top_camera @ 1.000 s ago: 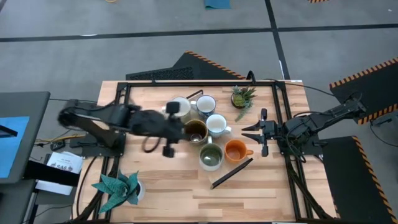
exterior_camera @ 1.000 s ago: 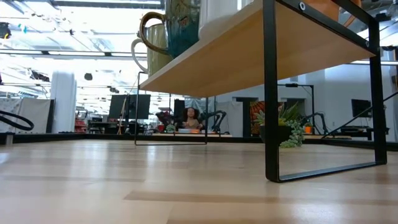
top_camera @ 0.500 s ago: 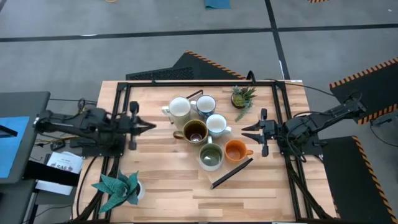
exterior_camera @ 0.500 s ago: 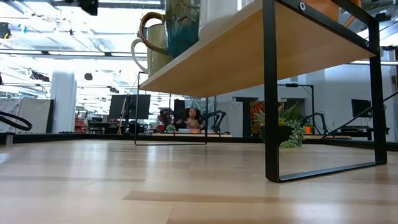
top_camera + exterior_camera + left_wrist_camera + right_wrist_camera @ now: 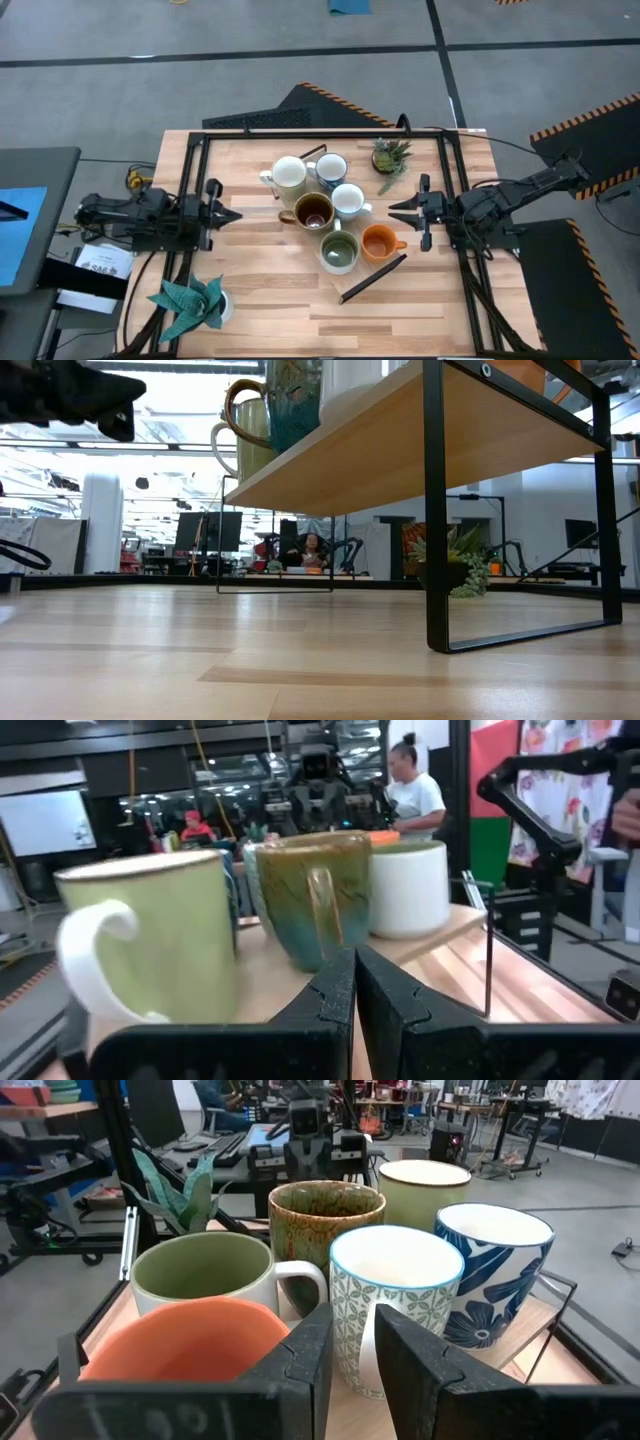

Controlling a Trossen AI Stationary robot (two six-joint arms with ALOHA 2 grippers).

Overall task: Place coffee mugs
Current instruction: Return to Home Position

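Currently all six coffee mugs stand upright, mouths up, bunched on the wooden shelf (image 5: pixel 380 455) at mid-table (image 5: pixel 280 315).

Layout, high view:
- cream mug (image 5: pixel 289 172) at the far-left end of the group, handle toward the left arm's side
- blue-leaf white mug (image 5: pixel 331 168) just beside it; handle direction not clear
- patterned white mug (image 5: pixel 348 200) in the middle, handle toward the right arm's side
- dark brown mug (image 5: pixel 314 211) touching or nearly touching the patterned one, handle toward the left arm's side
- green mug (image 5: pixel 339 251) on the near side; handle direction cannot be told from above
- orange mug (image 5: pixel 378 242) just beside the green one, handle pointing at the right arm

Long axis of the group runs diagonally, from the cream mug down to the orange and green pair.

Left gripper (image 5: pixel 230 215) hangs over the table's left edge, well apart from the mugs, pointing at them; jaws together, only a hairline between them in the wrist view.

Right gripper (image 5: pixel 398 212) sits near the orange mug without touching it, pointing toward the group; jaws slightly apart, holding nothing.

Spiky potted plant (image 5: pixel 390 155) stands at the far side beside the shelf; teal paper plant (image 5: pixel 190 303) at the near-left corner.
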